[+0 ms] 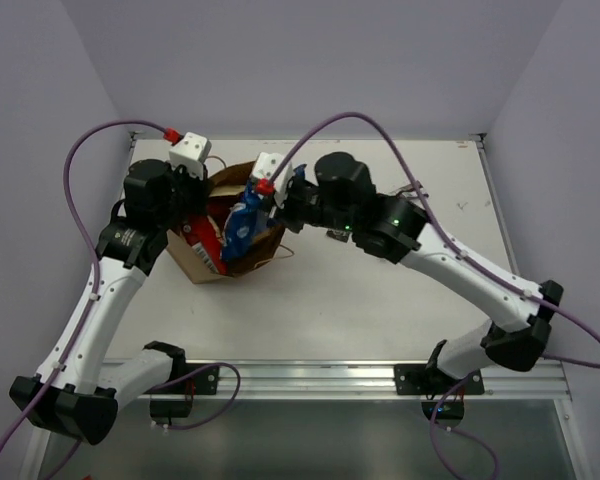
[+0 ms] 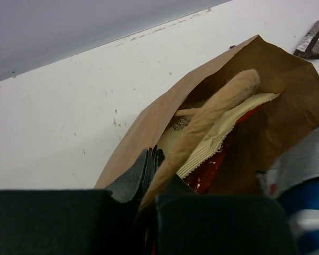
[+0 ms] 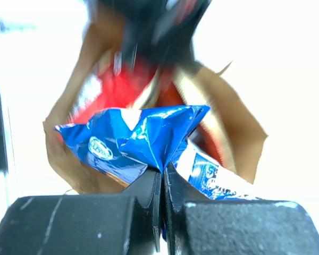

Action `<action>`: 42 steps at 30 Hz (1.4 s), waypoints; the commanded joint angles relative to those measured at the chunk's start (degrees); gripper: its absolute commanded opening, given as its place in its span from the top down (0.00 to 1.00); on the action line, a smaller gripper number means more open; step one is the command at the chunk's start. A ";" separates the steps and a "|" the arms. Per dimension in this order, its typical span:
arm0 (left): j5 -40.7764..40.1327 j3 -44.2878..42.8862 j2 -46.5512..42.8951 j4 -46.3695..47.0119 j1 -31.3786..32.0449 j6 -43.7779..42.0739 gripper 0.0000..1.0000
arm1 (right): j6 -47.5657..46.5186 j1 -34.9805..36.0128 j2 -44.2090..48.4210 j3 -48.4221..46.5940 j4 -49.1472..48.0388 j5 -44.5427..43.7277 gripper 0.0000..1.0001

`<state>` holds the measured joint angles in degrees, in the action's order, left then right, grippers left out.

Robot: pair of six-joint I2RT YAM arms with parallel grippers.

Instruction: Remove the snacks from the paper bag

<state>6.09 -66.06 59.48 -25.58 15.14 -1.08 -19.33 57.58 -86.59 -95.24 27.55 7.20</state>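
Right gripper (image 3: pixel 162 172): the arm comes in from the right with the elbow bent and the wrist turned left. Its fingers are clenched flat together on a fold of the blue crinkly foil snack bag (image 3: pixel 141 141), which sits just ahead of the fingertips at the mouth of the paper bag. Left gripper (image 2: pixel 158 175): the arm rises from the left and the wrist tips down over the bag's near rim. Its fingers are pinched on the tan twisted paper handle (image 2: pixel 223 101) and the rim beside it. Between the two grippers is the tall brown kraft paper bag (image 1: pixel 210 265), tilted over on the table with its mouth open. Inside it, just beyond the left fingertips, are a glossy red chip packet (image 2: pixel 204 172) and a cream packet with a serrated seal (image 2: pixel 228 125). More red packets show behind the blue bag in the right wrist view, but they are blurred. Past the bag's far rim a small dark candy bar (image 2: pixel 311 45) lies apart on the surface. Surface: flat white table (image 1: pixel 380 320), lightly scuffed. Room: pale lilac walls (image 1: pixel 330 60) close around the table. Purple cables (image 1: pixel 80 200) loop out from each wrist. In the right wrist view the left gripper is a dark blur above the bag and hides its upper rim.
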 commanded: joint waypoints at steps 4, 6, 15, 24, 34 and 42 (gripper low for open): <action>-4.06 -1.44 0.81 -4.65 0.07 0.55 1.00 | 2.72 0.07 11.15 -4.16 -10.23 -5.41 1.00; -5.12 -1.70 0.98 -5.09 0.07 0.55 1.00 | 2.90 -0.01 13.54 -3.29 -12.08 -9.81 1.00; -5.82 -1.88 1.07 -4.83 0.07 0.55 1.00 | 16.06 -21.69 21.63 12.95 -12.97 -34.46 1.00; -5.65 -1.79 1.16 -4.65 0.07 0.47 1.00 | 37.24 -50.08 15.95 30.99 -11.91 -18.65 1.00; -2.05 -3.89 0.37 -4.30 0.07 -0.94 1.00 | 34.29 -50.83 12.64 18.43 -0.13 -13.79 0.17; 4.28 -5.22 0.20 -3.69 0.07 -2.96 1.00 | 9.88 -23.54 18.13 11.50 -6.63 0.77 0.19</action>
<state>4.95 -68.93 60.18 -29.78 15.14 -2.57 3.29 26.15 -69.28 -80.34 24.10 -0.27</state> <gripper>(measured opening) 0.015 0.824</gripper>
